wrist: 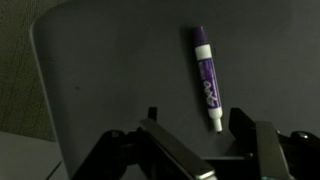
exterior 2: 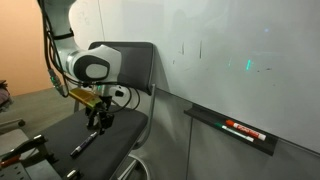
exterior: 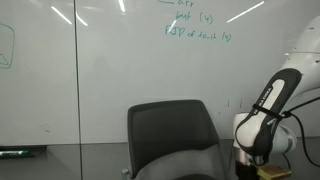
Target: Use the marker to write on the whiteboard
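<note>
Gripper [wrist: 195, 135] wide open and empty; marker [wrist: 207, 80] lies just ahead, so we centre jaws across its barrel, then descend.

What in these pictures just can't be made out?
Green handwriting on the whiteboard, in an exterior view: too small to read, top line cut by the upper edge.
Green sketch: cut off by the left edge.
Marker label, wrist view: blurred.
Any lettering on the markers in the board's tray, in an exterior view: too small to read.

handwriting [exterior: 197, 28] on the whiteboard [exterior: 110, 70] too small to read, green sketch [exterior: 6, 48] cut by edge
</note>
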You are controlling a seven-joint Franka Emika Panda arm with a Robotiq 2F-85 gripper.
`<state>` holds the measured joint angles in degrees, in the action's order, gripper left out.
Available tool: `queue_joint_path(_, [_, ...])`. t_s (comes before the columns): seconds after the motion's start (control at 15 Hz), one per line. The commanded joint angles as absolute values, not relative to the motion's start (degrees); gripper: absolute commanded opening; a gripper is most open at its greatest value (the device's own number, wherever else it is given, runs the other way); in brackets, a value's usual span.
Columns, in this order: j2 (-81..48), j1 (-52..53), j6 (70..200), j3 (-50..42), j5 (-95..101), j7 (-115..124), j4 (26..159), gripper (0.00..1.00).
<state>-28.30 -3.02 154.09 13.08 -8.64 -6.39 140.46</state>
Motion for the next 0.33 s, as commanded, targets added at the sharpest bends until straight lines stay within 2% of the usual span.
queue_joint_path(0.0, [-17.1,-2.1,153.1,9.4,-8.7,-3.1,144.7,1.0])
queue_joint_path(0.27, [-6.5,-1.9,151.8,4.9,-8.2,1.3,147.6,1.0])
